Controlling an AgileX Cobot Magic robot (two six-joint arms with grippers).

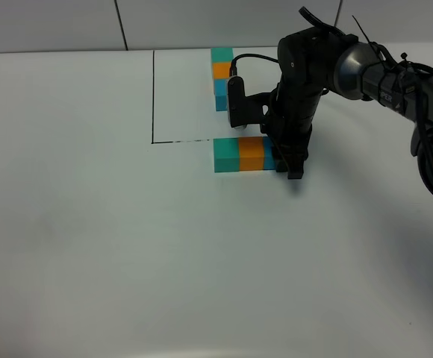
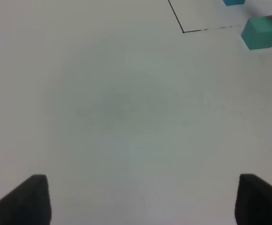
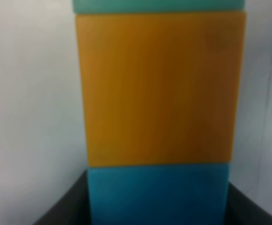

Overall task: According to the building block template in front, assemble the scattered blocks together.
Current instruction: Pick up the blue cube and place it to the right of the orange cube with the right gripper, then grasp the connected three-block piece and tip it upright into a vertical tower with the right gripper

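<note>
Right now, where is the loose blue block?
High view, right of centre: the blue block ends the front row, touching the orange block, between the right gripper's jaws.

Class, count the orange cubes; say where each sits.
2. One orange cube sits mid-column in the template at the back; the other mid-row in front, between the teal cube and the blue cube.

Glossy black right arm (image 1: 366, 71), grey-sheened joint, looping black cable (image 1: 250, 54), matte black jaws.

template (image 1: 221, 78): teal-orange-blue column, far side | teal block (image 1: 226, 155), orange block (image 1: 251, 154), blue block (image 3: 157, 194): one touching row
</note>
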